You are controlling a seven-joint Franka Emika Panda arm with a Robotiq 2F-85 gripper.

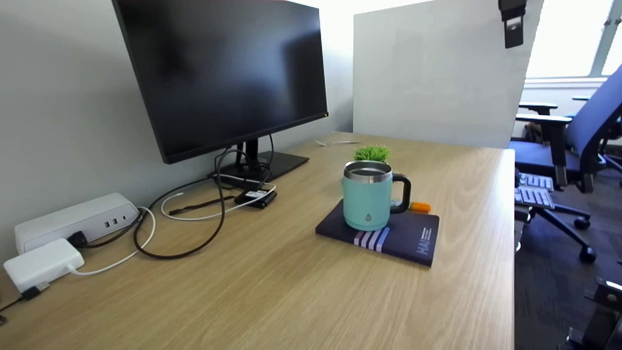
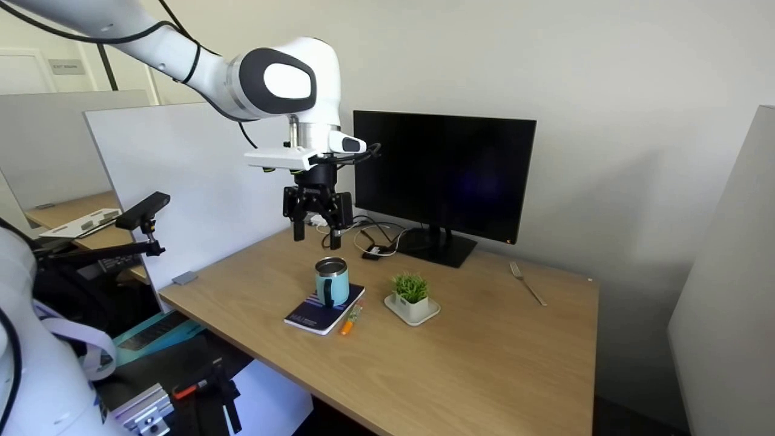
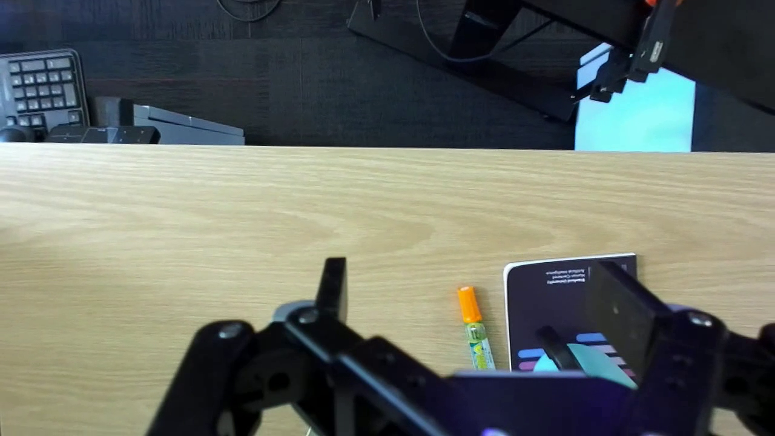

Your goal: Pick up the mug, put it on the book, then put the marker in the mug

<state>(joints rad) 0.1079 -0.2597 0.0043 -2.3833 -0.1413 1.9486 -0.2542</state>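
One marker [image 3: 475, 328] beside one book [image 1: 406, 236], one mug [image 1: 367, 203] on top

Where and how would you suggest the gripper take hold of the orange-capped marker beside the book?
I'd grip the marker around its middle, coming straight down from above, with the open gripper closing across the marker's length. It lies flat on the desk, long and slim, and the book alongside leaves only a narrow gap on that side.

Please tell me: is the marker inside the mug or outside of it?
Outside. The wrist view shows the marker lying on the table beside the book; in both exterior views the mug stands on that book.
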